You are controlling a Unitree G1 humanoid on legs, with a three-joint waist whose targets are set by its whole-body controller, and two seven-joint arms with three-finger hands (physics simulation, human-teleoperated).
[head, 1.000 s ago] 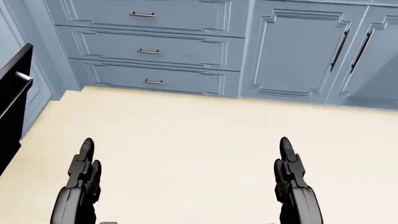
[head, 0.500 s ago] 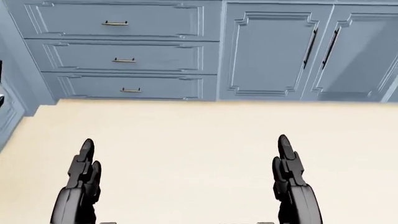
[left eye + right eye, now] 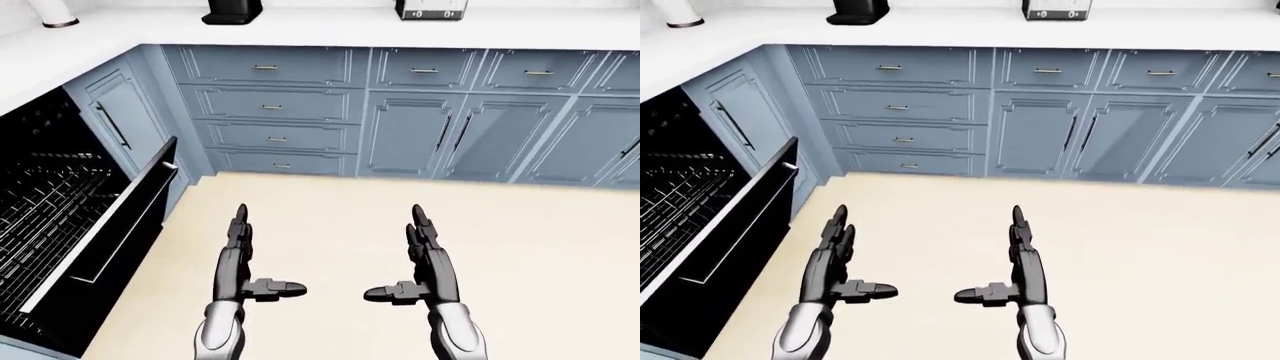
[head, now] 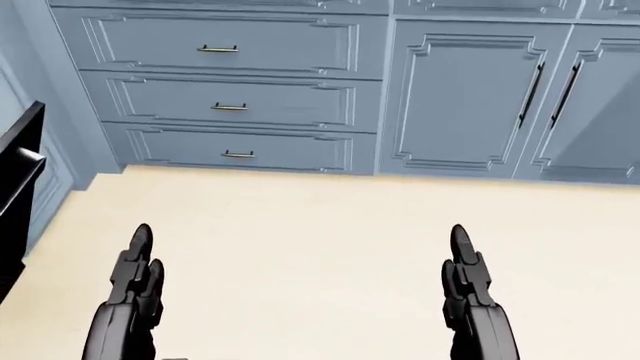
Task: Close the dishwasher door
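A: Where was the dishwasher door (image 3: pixel 95 255)?
B: Hanging open at left-eye view's left, under the worktop's left edge, long axis running up-view. Your left hand (image 3: pixel 238 259) was nearer.
A: Fingers?
B: Both hands, right hand (image 3: pixel 425 259) too, were spread and empty.

All 3 head-mounted views look down over cabinets (image 4: pixel 230 79) and floor (image 3: pixel 330 217).

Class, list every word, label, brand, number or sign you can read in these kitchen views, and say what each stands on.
None can be read.
The toaster on the countertop shows small marks, too blurred to read.
The dishwasher door, the drawers and the black appliance bear no text.
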